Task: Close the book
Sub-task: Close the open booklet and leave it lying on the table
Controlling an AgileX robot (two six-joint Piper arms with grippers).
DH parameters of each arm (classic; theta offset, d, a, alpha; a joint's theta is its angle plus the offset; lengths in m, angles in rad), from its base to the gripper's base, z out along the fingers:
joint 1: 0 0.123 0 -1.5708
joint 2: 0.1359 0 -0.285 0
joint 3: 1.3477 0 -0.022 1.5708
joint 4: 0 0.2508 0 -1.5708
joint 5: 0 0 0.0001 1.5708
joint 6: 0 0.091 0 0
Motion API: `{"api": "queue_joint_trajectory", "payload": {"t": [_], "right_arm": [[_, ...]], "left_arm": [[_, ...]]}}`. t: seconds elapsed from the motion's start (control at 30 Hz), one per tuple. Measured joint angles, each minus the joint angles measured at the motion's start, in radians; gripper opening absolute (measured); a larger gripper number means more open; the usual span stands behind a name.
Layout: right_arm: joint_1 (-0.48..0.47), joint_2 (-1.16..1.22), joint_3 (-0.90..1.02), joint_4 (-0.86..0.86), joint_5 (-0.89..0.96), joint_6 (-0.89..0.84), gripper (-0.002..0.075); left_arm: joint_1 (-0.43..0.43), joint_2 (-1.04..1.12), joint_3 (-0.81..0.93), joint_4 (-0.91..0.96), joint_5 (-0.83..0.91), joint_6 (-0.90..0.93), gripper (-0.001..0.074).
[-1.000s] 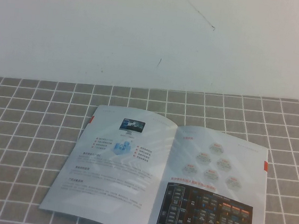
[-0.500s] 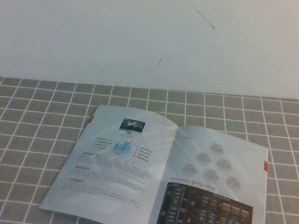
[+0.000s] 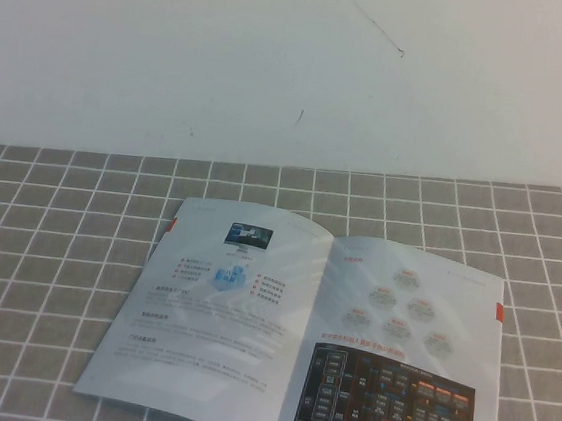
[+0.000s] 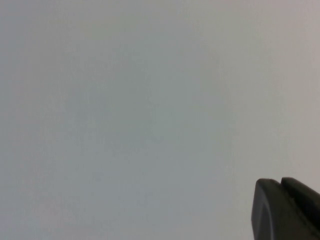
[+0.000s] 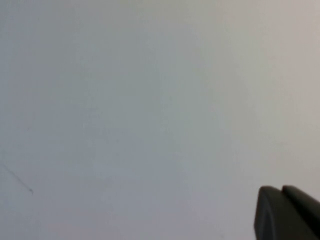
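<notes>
I've got the book (image 3: 308,334) in the high view, lying open and face up on the grey grid-patterned table (image 3: 46,246), a little to the right of centre on the near side. Its near edge runs out of the frame. The left page (image 3: 211,304) is mostly white with a small photo and blocks of text. The right page (image 3: 401,364) has a cluster of round graphics above a dark diagram. Neither arm shows in the high view. The left end effector (image 4: 287,210) is only a dark sliver at the edge of its wrist view, facing the plain white wall (image 3: 277,59). I cannot tell if it is open or closed. The right end effector (image 5: 287,212) is the same: a dark sliver against the wall, where a thin scratch (image 5: 20,182) shows, and I can't tell its state either.
</notes>
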Motion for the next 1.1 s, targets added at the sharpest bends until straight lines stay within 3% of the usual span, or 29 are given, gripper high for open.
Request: {"api": "queue_joint_trajectory", "payload": {"t": [0.2,0.4,0.57,0.83,1.1], "right_arm": [[0.0,0.124,-0.093,0.0,0.142,0.004,-0.0002],[0.0,0.284,-0.208,0.0,0.276,-0.004,-0.0002],[0.0,0.465,-0.309,0.067,0.388,-0.081,-0.0002],[0.0,0.776,-0.386,0.539,0.493,-0.563,-0.0002],[0.003,1.13,-0.386,1.018,0.497,-1.081,-0.0002]], "left_arm": [[0.0,0.169,-0.153,0.028,0.128,0.026,-0.0004],[0.0,0.375,-0.305,0.029,0.416,0.092,-0.0004],[0.0,0.501,-0.33,-0.135,0.456,0.088,-0.0003],[0.0,0.68,-0.33,-0.443,0.479,0.231,-0.0004],[0.0,0.919,-0.34,-0.862,0.568,0.606,-0.0004]]}}
